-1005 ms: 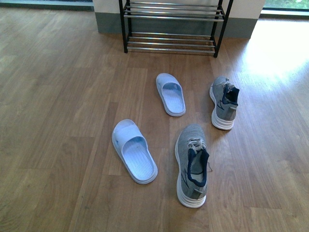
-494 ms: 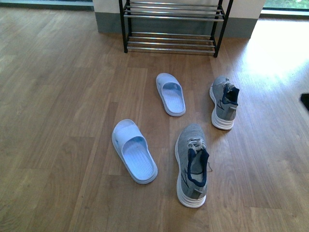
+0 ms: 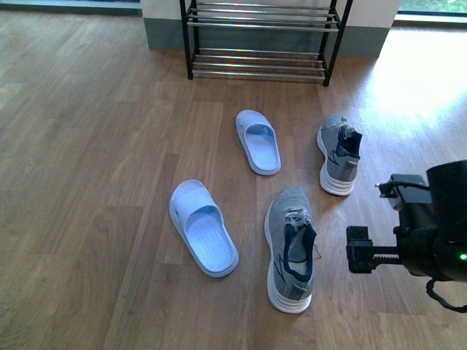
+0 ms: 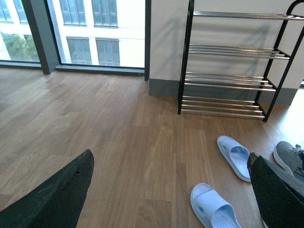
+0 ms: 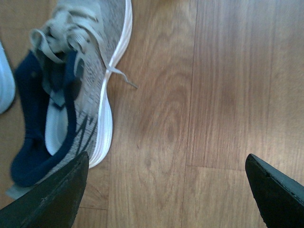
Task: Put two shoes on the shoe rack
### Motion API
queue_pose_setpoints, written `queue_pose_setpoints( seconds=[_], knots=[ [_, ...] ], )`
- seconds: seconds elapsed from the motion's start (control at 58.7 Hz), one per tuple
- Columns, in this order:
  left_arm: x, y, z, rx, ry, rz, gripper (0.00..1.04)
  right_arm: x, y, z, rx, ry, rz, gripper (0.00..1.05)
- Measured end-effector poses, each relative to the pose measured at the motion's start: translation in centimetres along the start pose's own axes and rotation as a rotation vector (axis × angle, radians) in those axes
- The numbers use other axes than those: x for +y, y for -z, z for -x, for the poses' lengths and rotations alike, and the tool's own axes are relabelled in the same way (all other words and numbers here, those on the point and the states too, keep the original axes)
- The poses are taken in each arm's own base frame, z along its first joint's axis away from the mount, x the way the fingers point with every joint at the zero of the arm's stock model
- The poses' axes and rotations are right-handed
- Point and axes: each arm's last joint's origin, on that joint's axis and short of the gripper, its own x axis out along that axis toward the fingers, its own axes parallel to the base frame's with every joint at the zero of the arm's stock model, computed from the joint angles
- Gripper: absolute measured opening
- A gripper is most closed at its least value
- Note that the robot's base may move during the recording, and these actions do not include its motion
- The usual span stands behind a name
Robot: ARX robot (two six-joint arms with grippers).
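Two grey knit sneakers lie on the wood floor. The near sneaker [image 3: 290,248] points toward the shoe rack [image 3: 261,40], and the far sneaker [image 3: 338,153] sits further back to the right. My right gripper [image 3: 378,222] is open and empty, hanging above bare floor just right of the near sneaker. In the right wrist view the gripper [image 5: 166,156] is over floorboards, with that sneaker [image 5: 80,71] beside one finger. My left gripper [image 4: 171,154] is open and empty, high above the floor and facing the rack [image 4: 232,52]. It does not show in the front view.
Two light blue slippers lie on the floor: one [image 3: 258,142] left of the far sneaker, one [image 3: 203,227] left of the near sneaker. They also show in the left wrist view [image 4: 233,156] [image 4: 211,209]. The rack stands against a wall, with windows to its left.
My right arm has come into the front view from the right edge and now hangs beside the near sneaker. The shoes and slippers have not moved.
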Motion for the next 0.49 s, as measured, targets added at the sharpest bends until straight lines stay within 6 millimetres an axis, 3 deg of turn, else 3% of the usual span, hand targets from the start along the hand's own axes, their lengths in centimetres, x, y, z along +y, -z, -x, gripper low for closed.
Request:
queue_pose_setpoints(
  seconds=[0.17, 0.494],
  knots=[
    [0.0, 0.0, 0.0, 0.000, 0.000, 0.000, 0.95, 0.2, -0.2, -3.6, 0.067, -0.017, -0.046, 0.95],
    [0.0, 0.0, 0.0, 0.000, 0.000, 0.000, 0.95, 0.6, -0.4, -7.3, 0.127, -0.071, -0.107, 0.95]
  ],
)
